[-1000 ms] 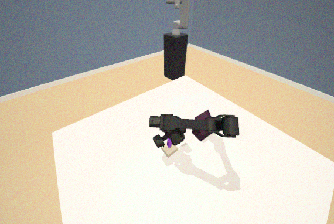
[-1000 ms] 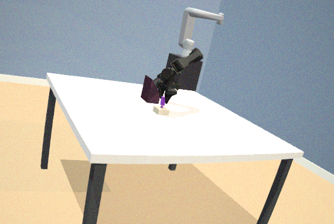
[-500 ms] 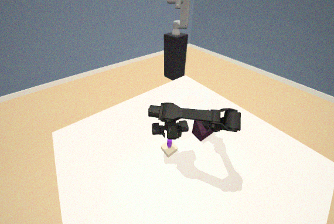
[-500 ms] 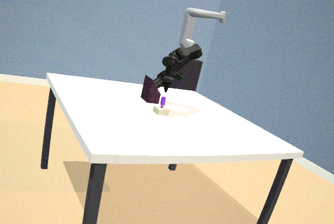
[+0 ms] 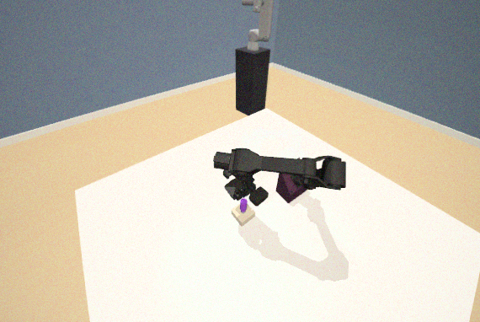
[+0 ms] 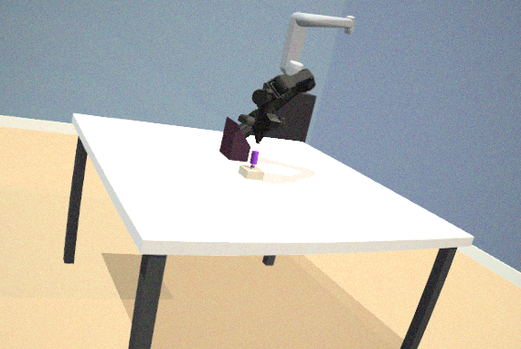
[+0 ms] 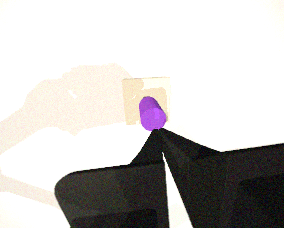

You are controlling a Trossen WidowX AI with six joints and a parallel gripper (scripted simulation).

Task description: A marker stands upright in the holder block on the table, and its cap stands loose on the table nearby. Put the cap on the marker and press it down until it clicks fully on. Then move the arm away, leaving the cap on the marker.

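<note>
The purple cap (image 5: pixel 243 205) (image 6: pixel 254 157) (image 7: pixel 153 118) sits upright over the marker's top. In the exterior view, a short piece of the marker (image 6: pixel 252 166) shows between cap and block; most of the marker is hidden. Whether the cap is fully clicked on cannot be told. The pale beige holder block (image 5: pixel 248 215) (image 6: pixel 256 175) (image 7: pixel 130 107) stands on the white table (image 5: pixel 168 233) (image 6: pixel 283 216). My black gripper (image 6: pixel 258 141) (image 7: pixel 158 132) is shut and empty, its tips together. It is above the cap, apart from it in the exterior view.
A dark purple angular block (image 5: pixel 289 190) (image 6: pixel 234 144) stands near the holder, beside my arm's base in the top view. A grey robot arm (image 5: pixel 265 15) (image 6: pixel 294 42) stands on a black pedestal (image 5: pixel 251 81) (image 6: pixel 297 117) beyond the table's far edge.
</note>
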